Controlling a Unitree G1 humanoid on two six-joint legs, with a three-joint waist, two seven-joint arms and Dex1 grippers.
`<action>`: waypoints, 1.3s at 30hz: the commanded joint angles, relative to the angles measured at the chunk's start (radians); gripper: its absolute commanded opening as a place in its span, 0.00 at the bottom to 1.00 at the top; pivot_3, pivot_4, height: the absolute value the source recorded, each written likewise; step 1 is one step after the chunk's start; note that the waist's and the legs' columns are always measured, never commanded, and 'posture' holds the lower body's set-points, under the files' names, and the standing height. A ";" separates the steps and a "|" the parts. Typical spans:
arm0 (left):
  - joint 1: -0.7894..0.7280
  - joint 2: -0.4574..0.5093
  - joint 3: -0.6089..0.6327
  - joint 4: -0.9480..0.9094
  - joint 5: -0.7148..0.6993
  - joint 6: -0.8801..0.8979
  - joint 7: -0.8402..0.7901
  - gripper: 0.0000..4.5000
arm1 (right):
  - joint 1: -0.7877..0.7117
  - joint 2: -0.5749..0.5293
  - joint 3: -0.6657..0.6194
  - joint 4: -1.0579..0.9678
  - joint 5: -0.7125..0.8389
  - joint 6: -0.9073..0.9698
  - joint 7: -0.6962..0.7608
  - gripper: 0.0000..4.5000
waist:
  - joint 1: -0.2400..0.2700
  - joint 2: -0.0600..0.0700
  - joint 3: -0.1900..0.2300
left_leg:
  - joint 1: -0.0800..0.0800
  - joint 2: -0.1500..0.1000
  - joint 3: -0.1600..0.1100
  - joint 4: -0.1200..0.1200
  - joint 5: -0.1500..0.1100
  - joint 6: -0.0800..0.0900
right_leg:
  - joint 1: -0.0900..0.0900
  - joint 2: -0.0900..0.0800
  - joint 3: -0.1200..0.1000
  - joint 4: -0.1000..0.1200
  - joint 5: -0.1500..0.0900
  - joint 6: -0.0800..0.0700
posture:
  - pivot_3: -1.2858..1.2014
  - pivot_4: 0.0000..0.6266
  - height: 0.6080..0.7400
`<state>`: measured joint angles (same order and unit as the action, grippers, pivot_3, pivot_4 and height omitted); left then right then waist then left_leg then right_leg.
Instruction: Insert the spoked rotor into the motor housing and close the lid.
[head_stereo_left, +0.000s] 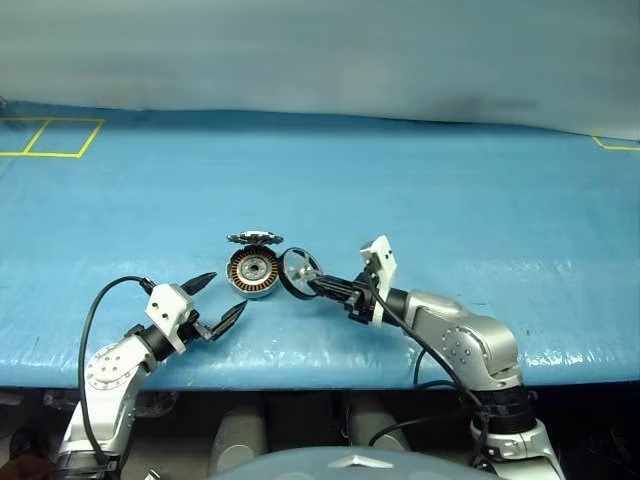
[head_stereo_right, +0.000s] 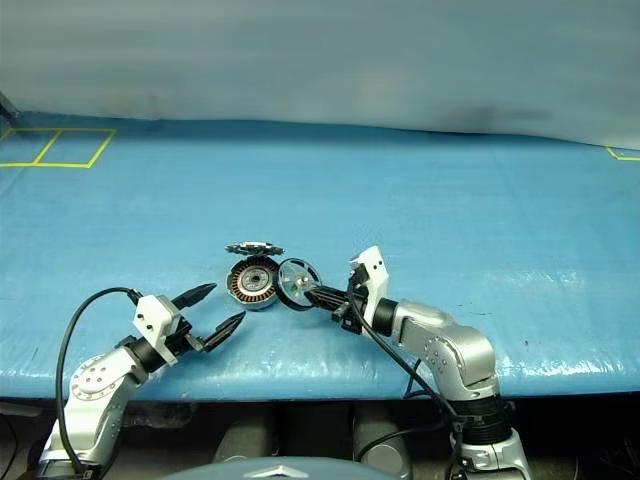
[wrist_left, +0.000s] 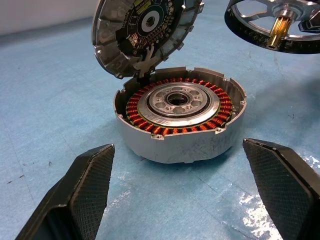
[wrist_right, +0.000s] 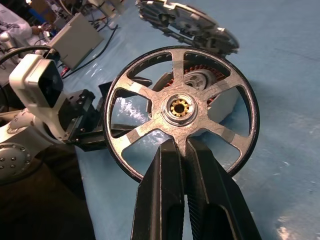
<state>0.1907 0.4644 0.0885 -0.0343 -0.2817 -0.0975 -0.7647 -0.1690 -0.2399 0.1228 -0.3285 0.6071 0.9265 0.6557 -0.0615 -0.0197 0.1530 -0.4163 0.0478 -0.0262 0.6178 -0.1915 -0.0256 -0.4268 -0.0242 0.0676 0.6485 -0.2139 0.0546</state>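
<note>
Two claws: right claw (wrist_right: 181, 150) clamped on spoked rotor (wrist_right: 181, 107) beside motor housing (wrist_left: 180, 117), left claw (head_stereo_left: 221, 298) agape.

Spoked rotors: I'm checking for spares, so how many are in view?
1. The spoked rotor is shut in the right gripper, raised beside the motor housing, whose lid stands open.

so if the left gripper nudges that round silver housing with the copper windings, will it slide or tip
The round silver-grey motor housing would probably slide rather than tip: it sits low and wide on the smooth blue table cover. It looks heavy for its size, being metal packed with copper. The raised jagged-edged metal lid might swing if jolted, since it stands open on its hinge.
</note>
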 joint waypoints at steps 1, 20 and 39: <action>-0.004 -0.004 0.001 -0.002 0.002 -0.025 -0.001 1.00 | -0.030 0.019 0.019 -0.035 0.034 -0.009 0.006 0.00 | 0.000 0.000 0.000 | 0.000 0.000 0.000 0.000 0.000 0.000 | 0.000 0.000 0.000 0.000 0.000 0.000 | 0.52 0.24 1.00; 0.028 0.002 0.013 -0.018 0.010 -0.043 0.017 1.00 | -0.238 0.196 0.053 0.303 -0.081 -0.102 -0.091 0.00 | -0.003 0.000 0.000 | 0.000 0.000 0.000 0.000 0.000 0.000 | 0.000 0.000 0.000 0.000 0.000 0.000 | 0.52 0.24 1.00; 0.029 0.007 0.014 -0.016 0.015 -0.051 0.029 1.00 | -0.231 0.205 0.120 0.340 -0.174 -0.157 -0.106 0.00 | -0.005 0.000 0.000 | 0.000 0.000 0.000 0.000 0.000 0.000 | 0.000 0.000 0.000 0.000 0.000 0.000 | 0.52 0.24 1.00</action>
<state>0.2212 0.4673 0.0894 -0.0343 -0.2738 -0.1233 -0.7410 -0.4017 -0.0415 0.2336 0.0143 0.4419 0.7774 0.5486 -0.0663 -0.0195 0.1530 -0.4164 0.0478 -0.0261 0.6174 -0.1915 -0.0255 -0.4273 -0.0239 0.0674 0.6489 -0.2137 0.0547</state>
